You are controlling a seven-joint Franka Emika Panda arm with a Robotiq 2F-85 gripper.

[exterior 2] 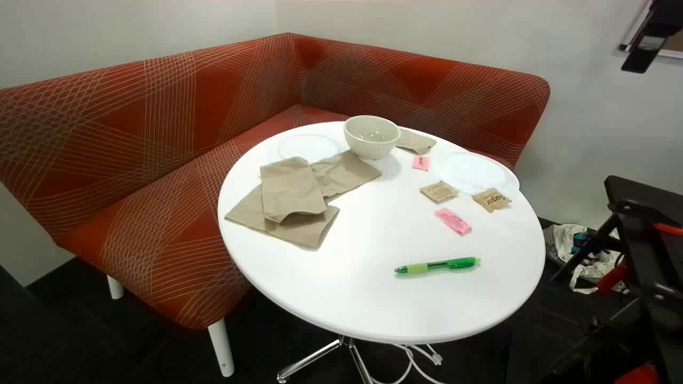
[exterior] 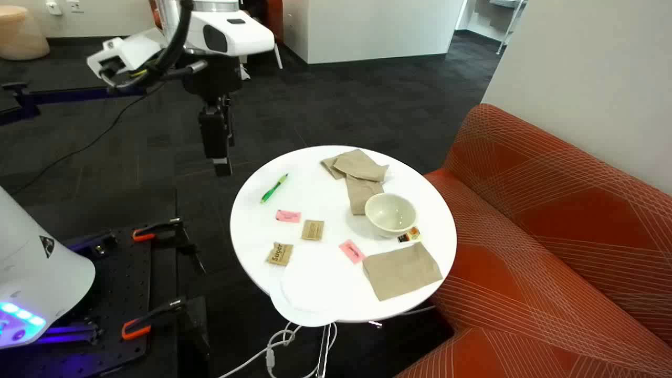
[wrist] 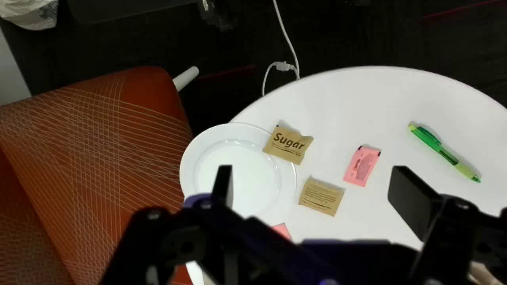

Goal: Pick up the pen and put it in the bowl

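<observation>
The bright green pen lies flat on the white round table; it shows in both exterior views (exterior: 274, 188) (exterior 2: 437, 265) and at the right of the wrist view (wrist: 443, 151). The off-white bowl stands upright on the table in both exterior views (exterior: 390, 214) (exterior 2: 372, 137); it does not show in the wrist view. My gripper (exterior: 222, 165) hangs fingers down, high and beside the table on the pen's side. One fingertip (exterior 2: 643, 53) shows at the top right in an exterior view. In the wrist view the gripper (wrist: 313, 185) is wide open with nothing between its fingers.
Brown napkins (exterior: 401, 270) (exterior 2: 293, 189) lie near the bowl. Pink packets (exterior: 288, 216) and brown sugar packets (exterior: 313, 230) lie between pen and bowl. Flat white plates (exterior 2: 472, 173) (wrist: 189, 170) sit at the table's edge. A red sofa (exterior: 530, 236) borders the table (exterior: 247, 231).
</observation>
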